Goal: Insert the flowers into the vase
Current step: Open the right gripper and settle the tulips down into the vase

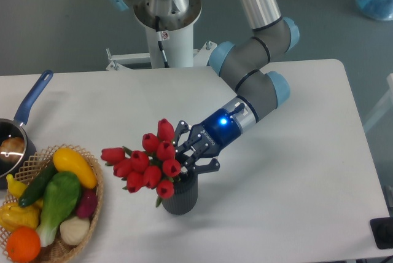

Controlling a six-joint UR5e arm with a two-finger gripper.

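Fixed camera: you see gripper [188, 155] angled down from right, fingers clamped on stems of flowers [147, 160], just above mouth of vase [182, 194]. Vase stands upright near front edge of bench [295, 171], left of middle. Red heads lean left over vase rim; stem ends hidden behind heads and gripper, so you cannot tell how deep they sit. Grip low on stems likely steers bunch into narrow mouth. Judgement: insertion under way, release pending. Basket [86, 223] of vegetables at front left corner, pot [18, 131] at left edge.
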